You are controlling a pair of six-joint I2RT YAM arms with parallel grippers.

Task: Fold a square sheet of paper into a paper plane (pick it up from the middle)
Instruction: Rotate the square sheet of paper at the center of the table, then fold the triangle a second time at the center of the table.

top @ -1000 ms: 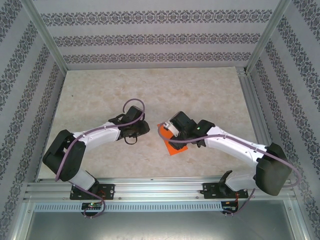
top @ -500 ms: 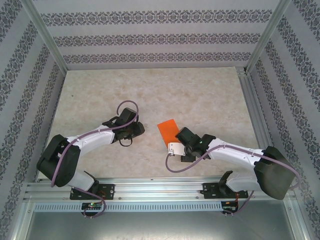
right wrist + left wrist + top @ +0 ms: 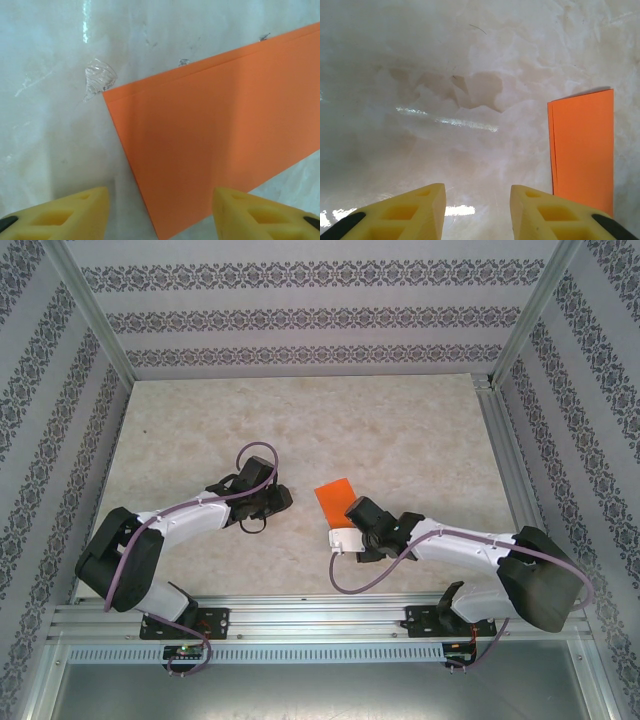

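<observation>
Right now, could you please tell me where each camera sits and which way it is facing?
Top external: fixed above and behind the bases, looking down on the table, the folded orange paper, the left arm and right arm.
Left wrist: on the left arm, facing down at the table; open left gripper at bottom, paper at right.
Right wrist: on the right arm, facing down at the paper; open right gripper at bottom.
Shared: all three show the paper.

left claw (image 3: 477, 212) jaws parted, right claw (image 3: 160, 212) spread wider, both arms angled inward
</observation>
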